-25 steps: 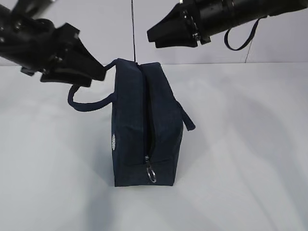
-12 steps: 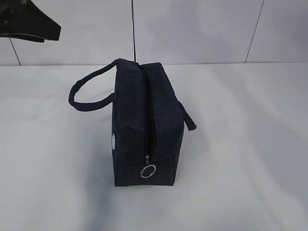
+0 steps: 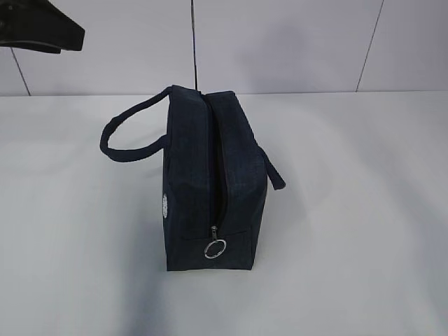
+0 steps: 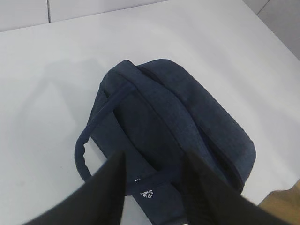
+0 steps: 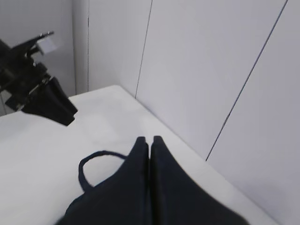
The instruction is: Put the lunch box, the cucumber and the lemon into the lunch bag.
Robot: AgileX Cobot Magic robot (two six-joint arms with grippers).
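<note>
Basically, the boxy dark navy fabric lunch bag stands upright near the middle of the white counter, narrow zipper end toward the exterior cam. One loop handle sticks out to the left, the other handle droops on the right. Silver ring pull hangs low on the near end, so the zipper reads as run most of the way; a thin dark gap shows along the top seam above it, can't tell if that's fully shut.

Lunch box, cucumber, lemon: none visible anywhere on the counter, so prob. inside the bag already, but that's a judgement, no view shows the inside.

Left fingers are spread w/ nothing between them, hovering above the bag's logo side. Right fingers are pressed together on nothing, up high, pointing toward the back wall.

Risks from here:
- Bag is tall and narrow, load unseen; a brush from the left arm on its way out could tip it sideways.
- The left loop handle juts out near the left arm's side; an open finger could snag it and drag the bag.
- If the top seam isn't fully zipped, a tip-over could let the lemon roll out.
</note>
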